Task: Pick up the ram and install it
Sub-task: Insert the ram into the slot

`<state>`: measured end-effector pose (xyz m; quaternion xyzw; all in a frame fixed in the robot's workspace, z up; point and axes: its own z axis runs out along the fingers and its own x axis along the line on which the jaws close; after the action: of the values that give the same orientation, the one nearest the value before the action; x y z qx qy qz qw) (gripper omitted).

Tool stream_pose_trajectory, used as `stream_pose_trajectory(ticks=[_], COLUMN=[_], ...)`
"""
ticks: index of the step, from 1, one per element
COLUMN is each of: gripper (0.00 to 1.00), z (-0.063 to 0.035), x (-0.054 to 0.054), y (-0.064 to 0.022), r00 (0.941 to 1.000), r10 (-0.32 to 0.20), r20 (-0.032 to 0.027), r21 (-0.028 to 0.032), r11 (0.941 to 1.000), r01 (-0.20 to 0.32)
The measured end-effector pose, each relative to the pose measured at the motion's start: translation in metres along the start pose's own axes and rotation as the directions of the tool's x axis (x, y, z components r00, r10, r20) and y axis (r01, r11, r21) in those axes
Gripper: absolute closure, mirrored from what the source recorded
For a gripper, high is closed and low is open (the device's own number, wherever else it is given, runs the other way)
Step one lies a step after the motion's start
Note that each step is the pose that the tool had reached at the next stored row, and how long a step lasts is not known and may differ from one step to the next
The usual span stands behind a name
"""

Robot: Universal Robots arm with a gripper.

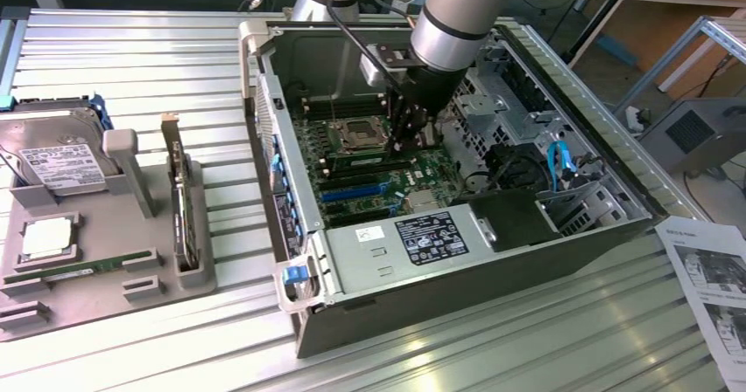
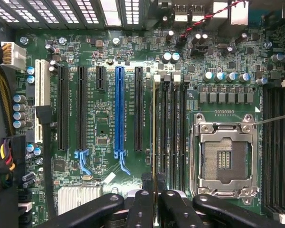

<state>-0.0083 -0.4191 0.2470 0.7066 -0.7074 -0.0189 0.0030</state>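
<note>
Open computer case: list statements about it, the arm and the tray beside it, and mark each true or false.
1. The black gripper is inside the open dark grey computer case, over the green motherboard. True.
2. The gripper's jaws stand wide open with nothing between them. False: they are shut on the long, thin ram stick, seen edge-on by the black memory slots.
3. The square silver processor socket holds a processor. False: it is empty, with its contact field bare.
4. A silver hard drive sits in the grey tray at the exterior view's left. True.
</note>
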Motion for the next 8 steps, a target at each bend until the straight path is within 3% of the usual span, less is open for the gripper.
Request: stream_pose_trajectory(ticks=[8], gripper=[0.87], z=[0.0029], x=[-0.0029], y=[0.0000], r00=[1.0000], r10=[0.000], r20=[0.0013], r21=[0.0004], r11=[1.0000], r01=[0.000])
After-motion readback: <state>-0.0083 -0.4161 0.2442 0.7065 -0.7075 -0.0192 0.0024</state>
